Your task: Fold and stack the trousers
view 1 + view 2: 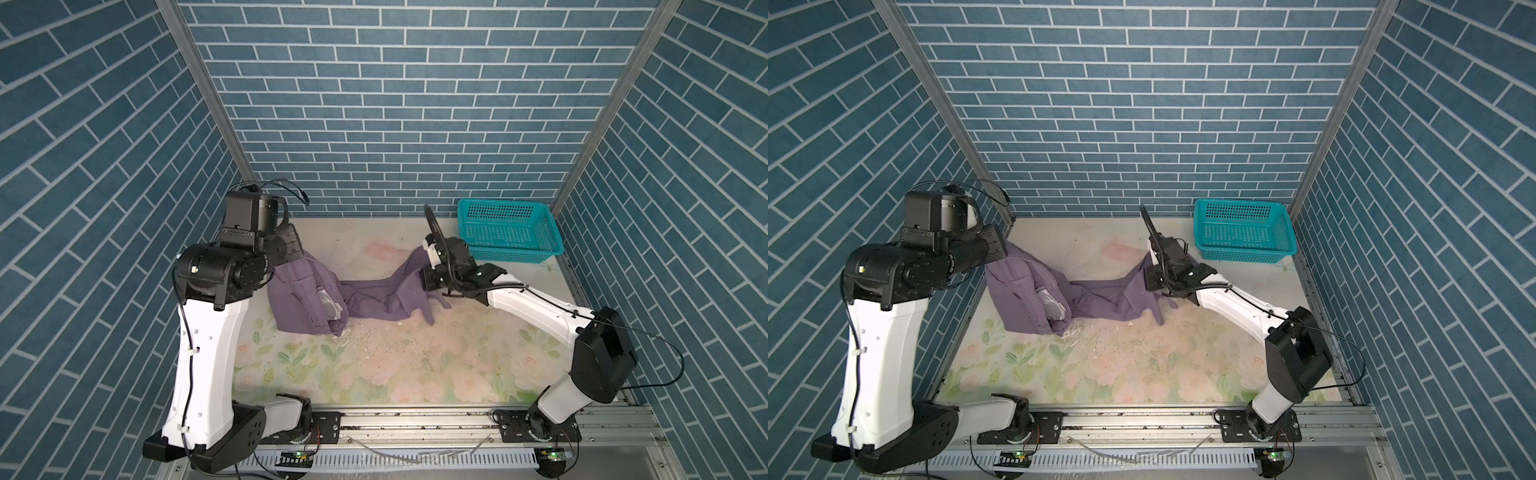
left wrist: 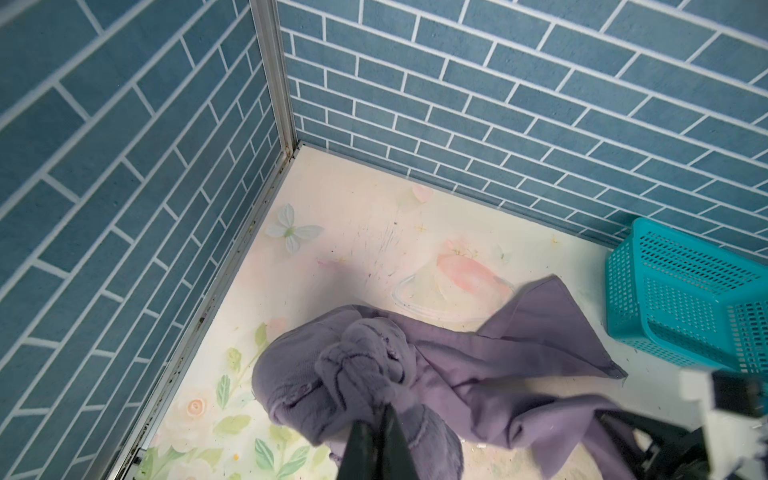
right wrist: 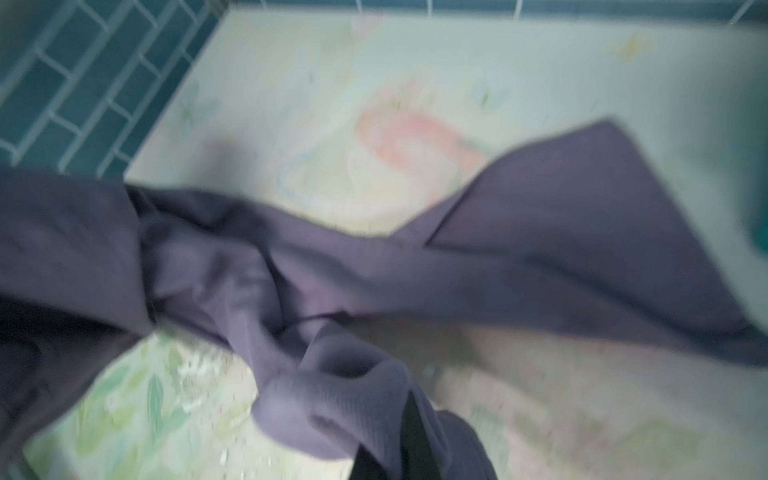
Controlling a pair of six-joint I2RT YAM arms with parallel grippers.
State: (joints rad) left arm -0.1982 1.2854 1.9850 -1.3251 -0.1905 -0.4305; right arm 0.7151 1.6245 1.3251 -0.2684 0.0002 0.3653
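My left hand (image 2: 376, 419) and right hand (image 3: 409, 419) are each clamped on the soft, rumpled purple trousers (image 1: 374, 295), the right just beside the teal mesh basket (image 1: 507, 232). Open floral bench (image 1: 415, 365) lies in front.

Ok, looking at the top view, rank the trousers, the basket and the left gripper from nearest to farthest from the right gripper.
1. trousers: clamped in the right gripper, spreading left of it across the middle.
2. basket: just to its right, in the back right corner, not touching.
3. left gripper: far over on the left, gripping the trousers' bunched end.
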